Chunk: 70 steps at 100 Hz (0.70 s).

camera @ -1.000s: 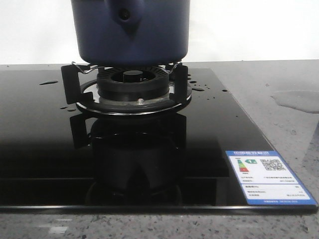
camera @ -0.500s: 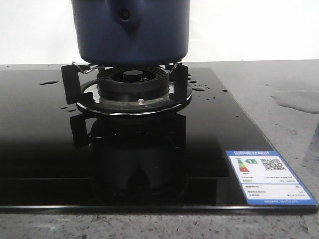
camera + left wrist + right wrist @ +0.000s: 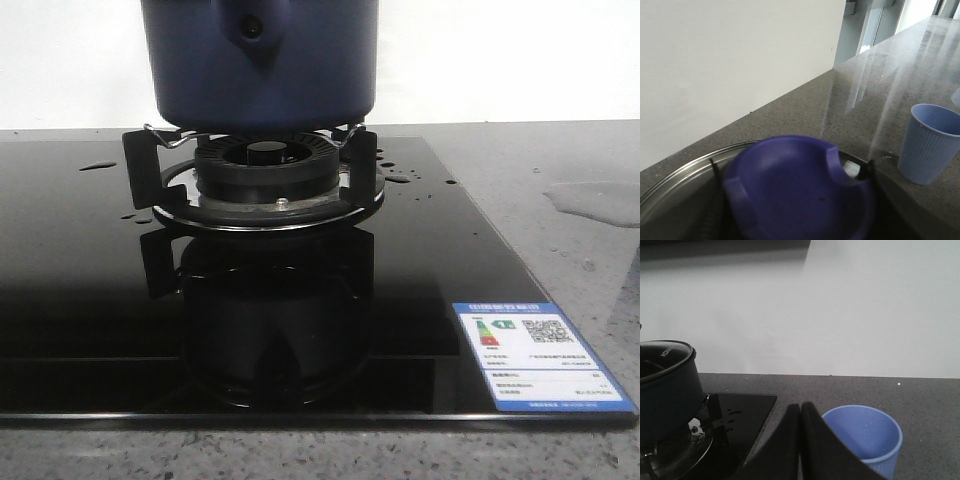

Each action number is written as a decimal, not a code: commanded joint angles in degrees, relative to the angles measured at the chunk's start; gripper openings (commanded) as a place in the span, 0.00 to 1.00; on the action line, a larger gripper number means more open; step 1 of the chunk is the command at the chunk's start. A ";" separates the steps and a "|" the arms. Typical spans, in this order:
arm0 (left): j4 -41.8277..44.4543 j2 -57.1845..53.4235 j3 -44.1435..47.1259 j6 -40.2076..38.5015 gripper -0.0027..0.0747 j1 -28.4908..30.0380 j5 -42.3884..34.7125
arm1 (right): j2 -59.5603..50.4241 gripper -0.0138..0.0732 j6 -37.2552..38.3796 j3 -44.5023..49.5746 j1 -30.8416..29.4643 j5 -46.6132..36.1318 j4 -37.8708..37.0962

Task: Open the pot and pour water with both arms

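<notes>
The dark navy pot point(image 3: 260, 60) stands on the burner stand point(image 3: 265, 185), its handle mount with a dark hole point(image 3: 250, 28) facing me. The right wrist view shows the pot point(image 3: 665, 390) with its lid on. In the left wrist view the lid's blue knob point(image 3: 795, 195) fills the space between dark fingers pressed on both its sides, above the lid's steel rim point(image 3: 675, 172). My right gripper point(image 3: 800, 406) is shut and empty beside the pale-blue cup point(image 3: 865, 437). Water shows as droplets point(image 3: 400, 178) and a wet patch point(image 3: 600, 200).
The black glass cooktop point(image 3: 90, 300) carries a blue label point(image 3: 540, 355) at its front right corner. The cup point(image 3: 932, 142) stands on the grey speckled counter point(image 3: 560, 260) right of the cooktop. A white wall runs behind.
The pot has shifted very slightly to the left on the stand in the front view. Nothing else differs.
</notes>
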 commanded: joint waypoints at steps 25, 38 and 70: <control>-5.79 -2.14 -2.14 1.23 0.74 -0.26 0.02 | 0.18 0.08 -0.43 -1.99 -0.29 -2.53 -0.25; -7.51 -4.16 -2.14 1.23 0.79 0.07 0.29 | 0.18 0.08 -0.43 -1.99 -0.29 -2.47 -0.25; -5.93 -21.55 2.91 -2.37 0.41 0.07 -12.74 | 0.18 0.08 -0.43 -1.99 -0.29 4.56 -0.64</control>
